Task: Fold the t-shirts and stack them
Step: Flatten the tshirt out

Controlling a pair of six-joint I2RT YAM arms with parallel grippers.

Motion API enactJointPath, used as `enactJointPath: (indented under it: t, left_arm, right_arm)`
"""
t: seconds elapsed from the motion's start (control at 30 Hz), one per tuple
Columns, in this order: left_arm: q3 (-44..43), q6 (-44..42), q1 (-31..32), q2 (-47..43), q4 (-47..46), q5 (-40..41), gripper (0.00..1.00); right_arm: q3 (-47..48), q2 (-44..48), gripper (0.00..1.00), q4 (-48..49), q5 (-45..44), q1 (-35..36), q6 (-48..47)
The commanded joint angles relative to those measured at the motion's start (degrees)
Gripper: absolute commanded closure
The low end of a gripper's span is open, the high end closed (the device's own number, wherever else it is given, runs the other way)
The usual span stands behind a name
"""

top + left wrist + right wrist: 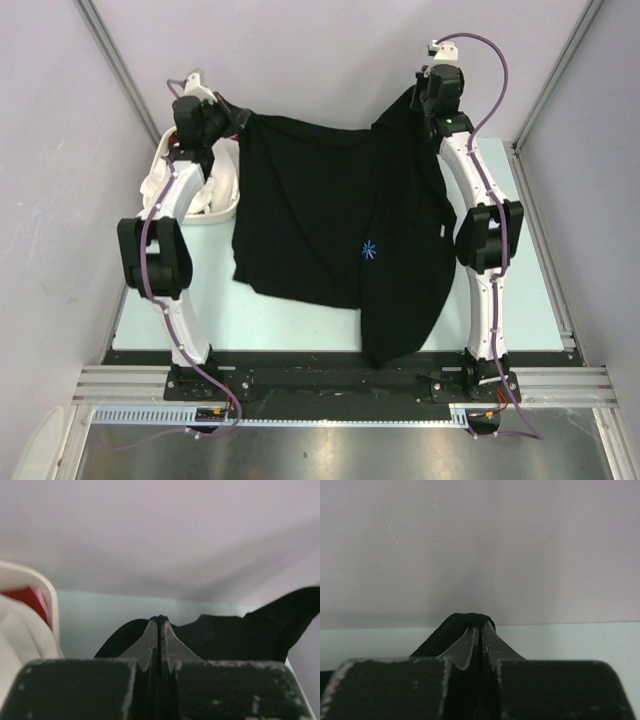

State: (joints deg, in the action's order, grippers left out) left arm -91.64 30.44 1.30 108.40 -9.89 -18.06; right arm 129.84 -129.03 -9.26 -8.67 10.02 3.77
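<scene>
Two arms hold one black t-shirt spread across the upper middle of the top view. The left fingers grip it at the upper left. The right fingers grip it at the upper right, a little higher in the frame. The cloth hangs between them with its top edge sagging. Its lower part lies on the pale green desk. A long flap at lower right reaches down to the dark rail at the desk's near edge. A small blue starburst mark shows just right of the shirt's middle.

From the left wrist, the left fingers are pressed together on a fold of black cloth, and the shirt stretches away to the right. From the right wrist, the right fingers are likewise clamped together, with a bump of black cloth pinched at their tips.

A white plastic basket sits on the desk at the upper left, partly behind the left arm and touching the shirt's left edge. Its rim fills the left wrist view's left side, with red cloth inside it.
</scene>
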Motion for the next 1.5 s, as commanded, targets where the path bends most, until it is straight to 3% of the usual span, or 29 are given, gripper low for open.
enactJointPath:
  t: [0.0, 0.1, 0.2, 0.23, 0.27, 0.3, 0.33, 0.43, 0.5, 0.53, 0.6, 0.7, 0.73, 0.83, 1.03, 1.2, 1.33, 1.47]
  left_arm:
    - [-12.1, -2.4, -1.1, 9.1, 4.9, 1.4, 1.00]
    - [-18.2, -2.8, -1.1, 14.0, 6.9, 2.0, 1.00]
    - [-21.8, -2.8, -1.1, 18.1, 8.1, 3.2, 1.00]
    - [-23.1, -2.7, -1.1, 19.1, 8.5, 3.7, 0.98]
    - [-23.8, -2.6, -1.1, 20.0, 9.2, 4.2, 0.89]
    - [-24.5, -2.5, -1.1, 20.7, 9.4, 5.9, 0.18]
    - [-26.1, -2.4, -1.1, 22.4, 9.5, 6.5, 0.00]
    - [-23.9, -0.7, -1.1, 21.0, 10.5, 7.3, 0.00]
    - [-18.9, 0.8, -1.1, 17.3, 5.1, 7.3, 0.00]
    - [-12.8, 1.6, -1.1, 12.4, 1.6, 8.0, 0.00]
    - [-7.6, 1.6, -0.7, 7.9, 0.2, 8.9, 0.00]
    - [0.4, 2.0, 1.3, -0.3, 2.2, 10.2, 0.00]
    - [4.3, 2.7, 2.7, -2.1, 4.6, 11.4, 0.00]
    - [14.3, 3.9, 6.2, -9.7, 6.5, 11.7, 0.00]
    - [28.8, 4.0, 12.1, -19.6, 12.2, 14.5, 0.00]
    - [39.2, 3.5, 13.3, -24.3, 12.7, 14.9, 0.00]
    - [47.7, 4.1, 13.6, -26.7, 10.2, 16.1, 0.00]
    - [50.2, 4.4, 13.6, -26.6, 10.2, 17.0, 0.00]
  right_arm:
    - [13.2, -9.5, 1.00, -0.8, -1.2, 1.1, -3.0]
    - [18.9, -13.8, 1.00, -1.1, -0.6, 1.1, -2.6]
    - [17.9, -16.3, 0.96, 1.3, 0.1, 1.3, -1.8]
    - [17.3, -17.4, 0.82, 2.5, 0.3, 1.3, -1.5]
    - [16.9, -17.7, 0.68, 3.3, 0.5, 1.3, -1.1]
    - [16.4, -18.1, 0.48, 4.2, 0.3, 1.3, -0.4]
    - [16.0, -18.4, 0.01, 5.8, -0.8, 1.3, 0.0]
    - [15.5, -17.8, 0.00, 7.8, -5.4, 1.6, -0.6]
    - [10.5, -12.8, 0.00, 8.6, -9.0, 2.2, -2.3]
    - [6.1, -10.1, 0.00, 14.7, -11.3, 2.5, -5.0]
    - [-5.8, -0.9, 0.00, 18.0, -12.2, 3.6, -6.8]
    - [-10.3, 6.9, 0.00, 10.8, -11.5, 4.1, -4.1]
    - [-10.3, 7.8, 0.00, 2.5, -9.5, 4.1, -2.6]
    - [-12.4, 10.6, 0.00, -9.1, -7.1, 4.7, 2.2]
    - [-21.8, 16.2, 0.00, -24.6, -2.1, 6.5, 9.2]
    - [-42.7, 26.2, 0.00, -21.0, -5.3, 9.9, 11.3]
    - [-51.7, 28.7, 0.01, -21.2, -4.4, 11.5, 14.4]
    - [-58.3, 29.4, 0.01, -19.4, -4.4, 14.7, 16.0]
